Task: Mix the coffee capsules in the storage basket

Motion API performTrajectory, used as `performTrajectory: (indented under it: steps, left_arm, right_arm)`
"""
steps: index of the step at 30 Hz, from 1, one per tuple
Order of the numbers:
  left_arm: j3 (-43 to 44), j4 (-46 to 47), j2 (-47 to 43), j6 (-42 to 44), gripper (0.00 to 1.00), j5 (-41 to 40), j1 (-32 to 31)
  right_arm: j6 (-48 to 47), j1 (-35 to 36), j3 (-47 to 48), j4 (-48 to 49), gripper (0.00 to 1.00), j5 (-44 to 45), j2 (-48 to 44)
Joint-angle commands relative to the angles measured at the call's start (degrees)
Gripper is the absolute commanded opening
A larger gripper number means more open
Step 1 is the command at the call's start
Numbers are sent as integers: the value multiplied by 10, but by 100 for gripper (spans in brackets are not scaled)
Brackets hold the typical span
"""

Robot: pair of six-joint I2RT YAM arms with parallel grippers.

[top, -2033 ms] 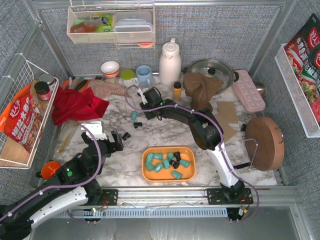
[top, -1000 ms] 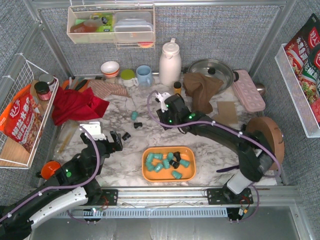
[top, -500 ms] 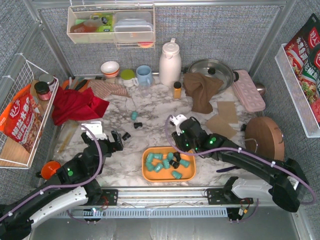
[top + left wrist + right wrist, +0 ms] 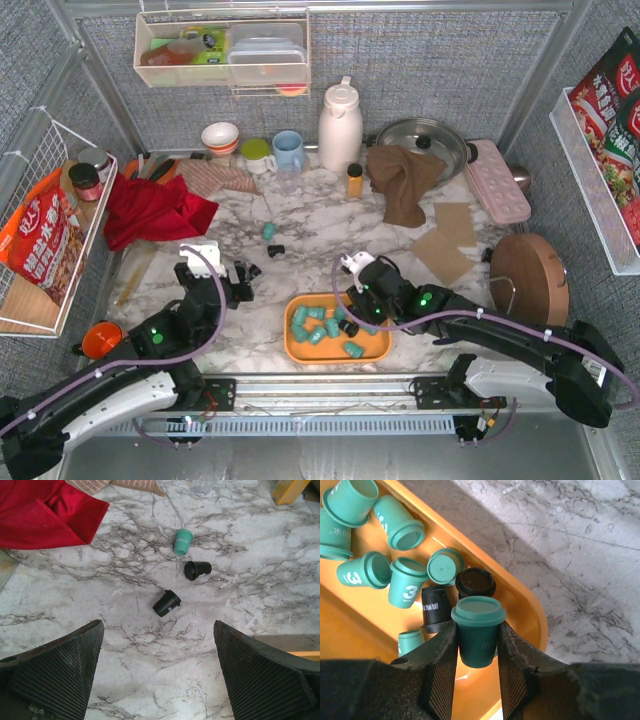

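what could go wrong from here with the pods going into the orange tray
1. The right end effector grips a teal capsule close to the orange tray rim. Released here, it might glance off the rim or the black capsules in the tray and roll out onto the marble.
2. The left end effector hangs open over loose black capsules lying on their sides. A nudge from a closing finger could send them rolling.

The left hand (image 4: 238, 282) was held with its jaws spread wide, pointed forward and downward, the left arm being folded low on its own side. The right arm was stretched leftward across the front, and the right hand (image 4: 352, 306) was angled down, clamped on a teal capsule (image 4: 478, 637).
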Motion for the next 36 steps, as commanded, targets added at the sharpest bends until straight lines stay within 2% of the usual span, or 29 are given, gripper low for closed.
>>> performTrajectory:
  steps: [1, 10, 18, 26, 36]
  left_arm:
    - [-23, 63, 23, -7, 99, 11, 0]
    - [-65, 141, 113, -48, 99, 17, 9]
    - [-63, 152, 151, -63, 99, 37, 37]
    - [-81, 166, 144, -78, 99, 78, 59]
    - [-86, 161, 158, -90, 99, 127, 82]
  right_arm:
    - [11, 11, -8, 15, 34, 8, 1]
    - [-13, 14, -9, -9, 57, 26, -3]
    - [-14, 14, 0, -7, 59, 47, -22]
    - [-23, 13, 6, 29, 60, 123, -63]
    - [-25, -5, 11, 146, 80, 271, -13]
